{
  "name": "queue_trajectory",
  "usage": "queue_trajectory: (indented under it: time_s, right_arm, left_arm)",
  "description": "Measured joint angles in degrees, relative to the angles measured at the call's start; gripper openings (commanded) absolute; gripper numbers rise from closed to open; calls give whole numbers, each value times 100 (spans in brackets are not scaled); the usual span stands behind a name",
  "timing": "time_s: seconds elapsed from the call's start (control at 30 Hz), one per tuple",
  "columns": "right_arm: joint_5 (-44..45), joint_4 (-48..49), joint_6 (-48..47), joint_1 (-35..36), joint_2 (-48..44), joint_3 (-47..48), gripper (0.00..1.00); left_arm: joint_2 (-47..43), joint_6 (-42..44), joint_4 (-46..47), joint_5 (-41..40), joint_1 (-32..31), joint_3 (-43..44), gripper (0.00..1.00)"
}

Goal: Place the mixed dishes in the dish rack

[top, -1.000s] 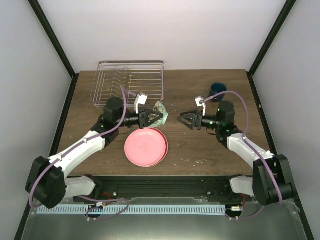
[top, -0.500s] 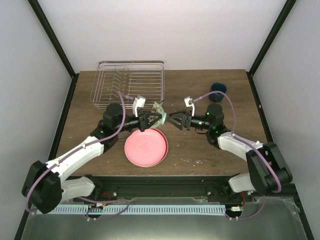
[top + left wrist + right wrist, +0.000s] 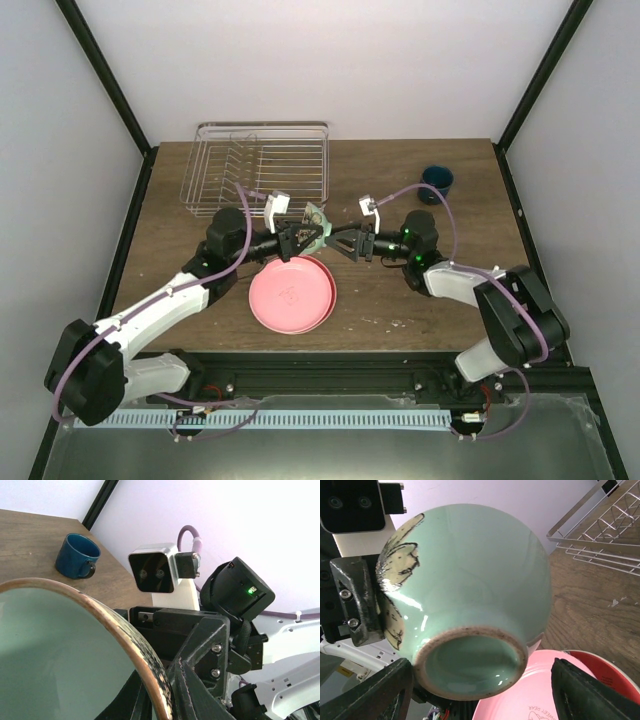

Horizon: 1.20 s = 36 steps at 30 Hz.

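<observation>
Wood table (image 3: 400, 190) — dish rack (image 3: 262, 126) atop (white walls (image 3: 320, 60)).

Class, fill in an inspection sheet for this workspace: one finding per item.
Surface: brown wooden table, pale specks.
Job's things: dish rack at back left, no dishes in it; pink plate in front, stacked on others; dark blue cup back right; mint-green bowl lifted.
Clutter: nothing seen.
Hands: left hand shut on the bowl's rim; right hand open, facing its base.
Cables: purple cable on each arm.
Surroundings: white walls, black frame posts.
</observation>
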Motion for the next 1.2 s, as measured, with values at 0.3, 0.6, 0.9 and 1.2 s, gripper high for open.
queue_trajectory:
  time_s: [0.3,0.6,0.9,1.2]
  right_arm:
    - [-17,555,271,61,286,4,73]
    - [-20,953,439,122,444,44,65]
    - [-17,1106,542,114,549,61,64]
    - [37,1119,555,83,566,96,64]
  left_arm:
    - [0,-7,0,-37,-2,-4,0]
    - [7,-4,20,-61,0,-4,0]
    - [42,-46,59,-101,22,-4,0]
    - [160,-87,260,-98,42,-4,0]
